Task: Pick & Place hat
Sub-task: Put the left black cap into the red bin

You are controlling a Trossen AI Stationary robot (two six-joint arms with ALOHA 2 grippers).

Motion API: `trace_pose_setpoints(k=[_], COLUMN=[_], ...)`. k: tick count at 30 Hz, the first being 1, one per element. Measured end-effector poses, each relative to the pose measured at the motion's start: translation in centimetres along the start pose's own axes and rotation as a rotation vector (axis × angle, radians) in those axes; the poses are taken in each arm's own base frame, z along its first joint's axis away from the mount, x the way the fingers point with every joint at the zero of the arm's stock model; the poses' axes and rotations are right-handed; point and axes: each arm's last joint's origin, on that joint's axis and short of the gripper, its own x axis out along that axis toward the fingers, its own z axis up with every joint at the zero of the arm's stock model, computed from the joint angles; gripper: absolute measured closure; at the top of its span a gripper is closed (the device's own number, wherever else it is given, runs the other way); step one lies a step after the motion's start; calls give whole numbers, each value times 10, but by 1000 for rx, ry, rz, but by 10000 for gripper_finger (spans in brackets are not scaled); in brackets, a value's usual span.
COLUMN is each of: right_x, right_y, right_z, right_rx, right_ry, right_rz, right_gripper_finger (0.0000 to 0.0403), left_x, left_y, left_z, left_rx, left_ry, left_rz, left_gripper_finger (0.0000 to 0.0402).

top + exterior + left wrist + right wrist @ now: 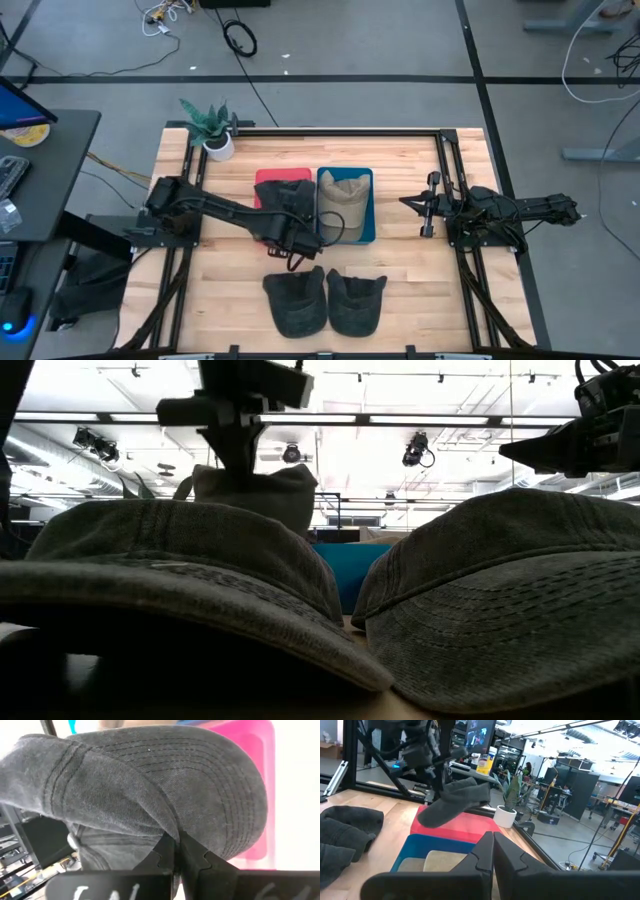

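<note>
The left gripper (300, 240) was clenched on a dark grey hat (150, 795), holding it in the air just above the red bin (272, 180) at the table's centre. At the red bin's 3 o'clock, touching it, the blue bin (368, 205) contained a tan hat (344, 195). Two more dark hats (325, 300) lay side by side at 6 o'clock. The right gripper (428, 208) waited at 3 o'clock, fingers pressed together, empty.

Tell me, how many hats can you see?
4. Two dark hats lie side by side at the table's front, one left, one right. A tan hat sits in the blue bin. The left claw holds a dark hat above the pink bin.
</note>
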Motion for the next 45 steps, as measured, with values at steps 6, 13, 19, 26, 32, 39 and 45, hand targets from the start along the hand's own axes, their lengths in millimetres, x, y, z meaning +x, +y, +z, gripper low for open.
trace_pose_setpoints(k=[6, 13, 19, 26, 32, 39, 45], right_x=[0, 0, 0, 0, 0, 0, 0], right_y=[0, 0, 0, 0, 0, 0, 0], right_z=[0, 0, 0, 0, 0, 0, 0], right_rx=[0, 0, 0, 0, 0, 0, 0], right_ry=[0, 0, 0, 0, 0, 0, 0], right_rz=[0, 0, 0, 0, 0, 0, 0], right_gripper_finger=[389, 389, 389, 389, 389, 389, 389], left_x=[11, 11, 12, 13, 17, 18, 17], left_y=[-7, -8, -9, -7, -3, -2, -3], left_z=[4, 4, 4, 1, 3, 3, 3], left_rx=[18, -23, -35, -16, -22, -26, -13], left_ry=[45, 53, 64, 95, 94, 97, 100], left_rz=[-16, -67, -134, -155, -231, -240, -285], left_gripper_finger=[395, 395, 392, 391, 377, 351, 313])
